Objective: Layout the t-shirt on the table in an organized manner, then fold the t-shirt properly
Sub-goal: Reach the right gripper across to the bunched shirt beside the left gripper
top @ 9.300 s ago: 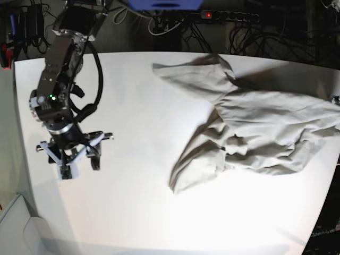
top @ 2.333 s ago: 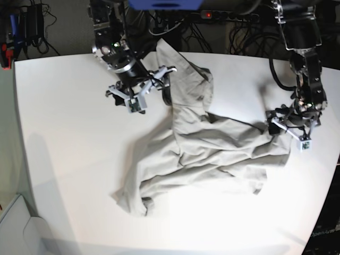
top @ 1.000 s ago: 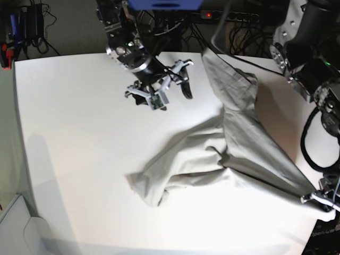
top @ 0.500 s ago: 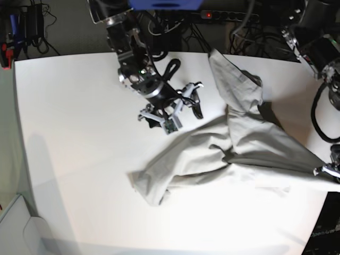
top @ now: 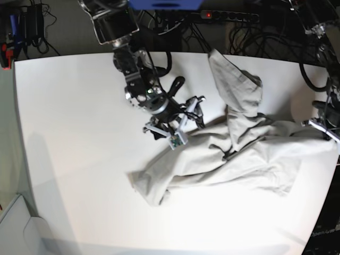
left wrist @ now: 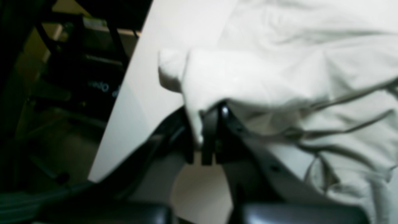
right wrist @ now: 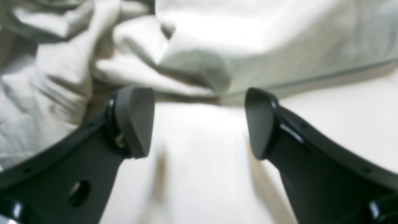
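One shirt (top: 249,154) lies crumpled across the table (top: 74,117), reaching from the right tool (top: 178,125) to the left tool (top: 321,127) at the table's edge. It is not flat: ridges and folds run through the cloth, and one flap stretches away toward the table's far edge, past a spot between the two tools. A loose corner lies on the table on the near side of the right tool.

In the left wrist view the left tool (left wrist: 203,137) is clamped on the shirt (left wrist: 279,77), its dark fingers (left wrist: 210,130) pressed together with a thin fold of pale cloth pinched between them. The cloth drapes over and beyond the fingertips, with darker seam lines running off to one side. The table edge (left wrist: 133,102) runs just beside this tool, and dark floor and frame show past it.

In the right wrist view the right tool (right wrist: 199,121) stands wide apart and holds nothing. Its two dark pads (right wrist: 133,119) hang over bare table (right wrist: 199,174), and bunched shirt (right wrist: 248,46) lies just ahead of the tips, with a hem line crossing in front of one pad. The cloth seems close to the pads, though I cannot tell whether it touches them.
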`<state>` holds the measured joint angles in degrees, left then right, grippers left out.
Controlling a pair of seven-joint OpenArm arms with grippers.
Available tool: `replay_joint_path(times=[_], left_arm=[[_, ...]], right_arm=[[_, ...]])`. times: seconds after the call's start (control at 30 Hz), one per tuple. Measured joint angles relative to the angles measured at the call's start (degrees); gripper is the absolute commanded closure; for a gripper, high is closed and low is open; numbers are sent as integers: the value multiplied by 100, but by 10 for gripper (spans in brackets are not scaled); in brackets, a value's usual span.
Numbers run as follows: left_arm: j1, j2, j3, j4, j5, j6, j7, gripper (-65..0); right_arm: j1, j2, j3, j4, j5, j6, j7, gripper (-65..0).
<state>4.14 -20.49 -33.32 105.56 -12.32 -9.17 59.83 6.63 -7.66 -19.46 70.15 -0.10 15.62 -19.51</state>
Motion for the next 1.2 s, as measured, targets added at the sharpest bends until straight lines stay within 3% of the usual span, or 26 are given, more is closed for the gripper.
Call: replay_joint_path(times=[0.23,0.63,0.73,0.93,1.07,1.2], left_arm=[[455,33,-144,-385,7,-9,-256,-4],[780,46,-140,-352,-50,-15,-387,-4],[839,48,-140,-352,-55,-24,-378,-4],[850,52,-144,-358,-57,-24,-378,-4],[855,164,-162,-356,-37,-15,-372,-4],[901,195,-162,-356,-35,-13,-428,-4]], right_arm=[[350,-90,-15,-446,2,0,87,-462],[887,-79,-11,-1755,9,-4,1263,-445],[957,-76,-9,-1967,13,-4,1519,-363],[962,-76,-11,-2004,-4,-4,1858,0],[1121,-74,-11,-1904,-13,-7,1867,0],[997,83,-33,-800,-13,-42,1882,0]])
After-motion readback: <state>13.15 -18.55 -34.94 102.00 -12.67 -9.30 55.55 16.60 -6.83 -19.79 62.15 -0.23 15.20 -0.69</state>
